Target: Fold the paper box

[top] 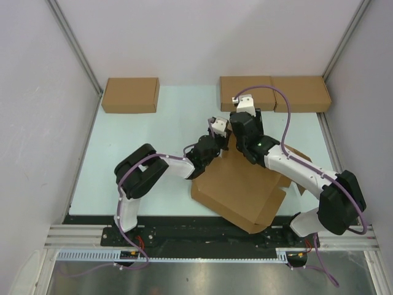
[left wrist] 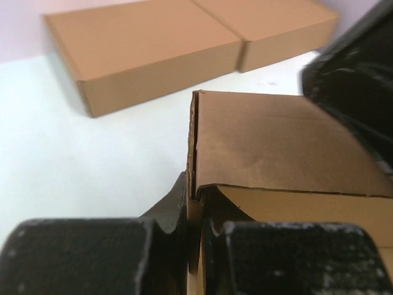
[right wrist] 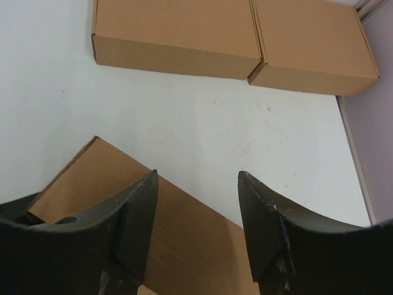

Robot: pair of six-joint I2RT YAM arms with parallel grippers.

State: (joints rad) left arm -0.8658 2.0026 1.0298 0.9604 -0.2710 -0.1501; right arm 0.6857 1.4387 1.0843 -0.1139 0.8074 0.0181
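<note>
The paper box (top: 239, 196) lies partly folded at the table's middle, a brown corrugated sheet with a raised far side. My left gripper (top: 226, 142) is at its far left corner. In the left wrist view the left gripper (left wrist: 195, 227) is shut on the thin upright edge of the paper box (left wrist: 276, 141), the cardboard pinched between both fingers. My right gripper (top: 244, 126) hovers just beyond, over the far edge. In the right wrist view the right gripper (right wrist: 196, 184) is open, with nothing between its fingers and the paper box (right wrist: 184, 233) below them.
Three compact brown boxes stand along the back edge: one at the left (top: 130, 94) and two side by side at the right (top: 247, 92) (top: 301, 93). The right arm's black body (left wrist: 356, 80) sits close beside the left gripper. Grey walls enclose the table.
</note>
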